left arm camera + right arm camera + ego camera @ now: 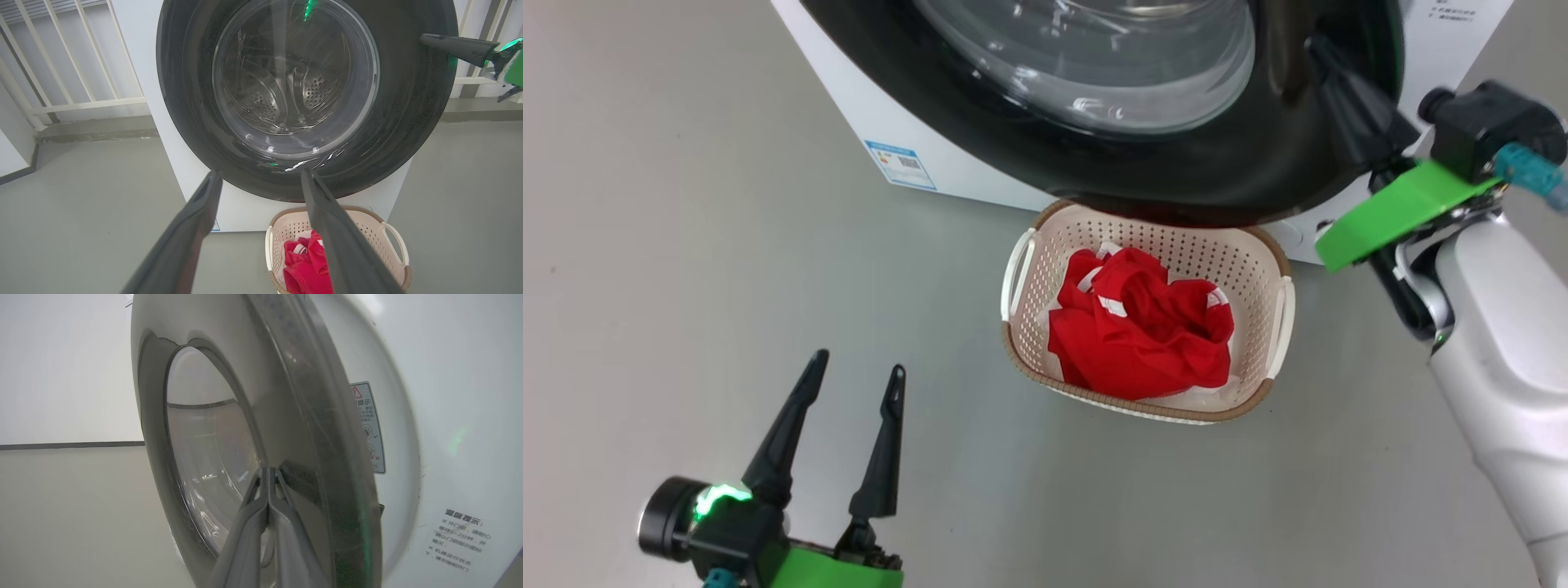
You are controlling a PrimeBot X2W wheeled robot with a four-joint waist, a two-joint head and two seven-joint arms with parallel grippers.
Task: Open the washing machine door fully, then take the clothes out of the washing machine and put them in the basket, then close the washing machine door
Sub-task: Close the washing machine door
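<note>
Against the washing machine door (1258,163) the right gripper (267,471) rests closed, while the left gripper (859,363) hangs wide, empty.

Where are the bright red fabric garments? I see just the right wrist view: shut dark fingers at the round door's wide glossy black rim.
Observer: The red garments lie bunched in the small cream perforated plastic basket, on the floor before the big white washing machine.
Operator: And the left gripper?
Observer: The left gripper stands open and empty, left of the basket.
Operator: Any cloth inside?
Observer: Through the door's clear glass, the perforated steel drum shows no red.
</note>
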